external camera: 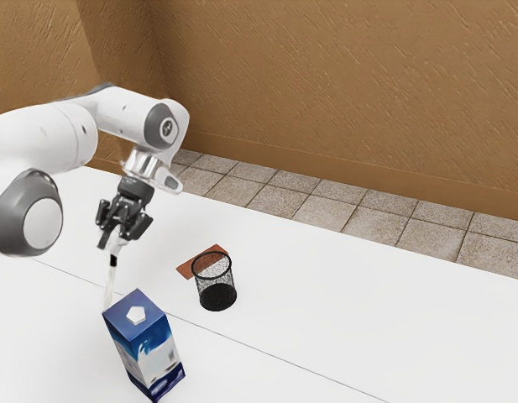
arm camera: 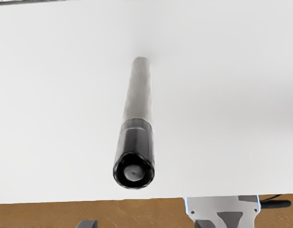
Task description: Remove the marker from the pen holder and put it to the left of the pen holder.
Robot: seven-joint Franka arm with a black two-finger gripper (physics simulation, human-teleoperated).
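Marker near upright, cap end up beneath my gripper, to the exterior view's left of the pen holder, near the carton. Jaws spread, no grip; the table presumably bears its foot. Narrow base, so likely tippy: I judge a straight, slow lift away best, brushing nothing.
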